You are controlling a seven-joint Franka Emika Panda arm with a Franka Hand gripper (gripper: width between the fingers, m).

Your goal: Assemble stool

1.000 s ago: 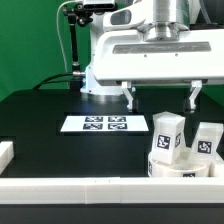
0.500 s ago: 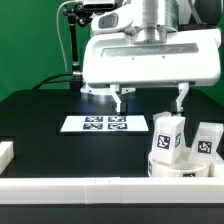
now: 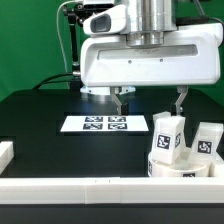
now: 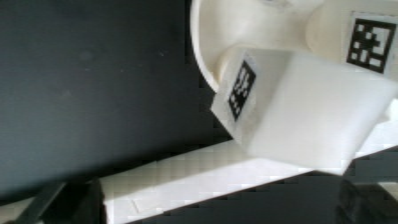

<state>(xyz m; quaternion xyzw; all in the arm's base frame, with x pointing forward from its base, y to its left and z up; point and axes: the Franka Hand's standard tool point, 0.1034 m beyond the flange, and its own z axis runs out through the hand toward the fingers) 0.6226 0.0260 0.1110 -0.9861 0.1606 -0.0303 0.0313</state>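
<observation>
Claw [image 3: 150, 100] hung spread apart, empty, above the worktop [image 3: 40, 125]. Stool leg [image 3: 166, 135] stood on the seat [image 3: 170, 166] just below its one finger. Risk: descending off-centre, that finger could clip and topple the leg.

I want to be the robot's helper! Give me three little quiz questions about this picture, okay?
1. True or false: the gripper is holding a stool leg.
2. What lies flat on the table, to the exterior view's left of the stool parts: A) the marker board, B) a hammer, C) a cup?
3. Fill in: the leg standing on the round seat wears a black-and-white ____.

Key: 1 false, its fingers are open and empty. 2 A. 3 tag.
</observation>
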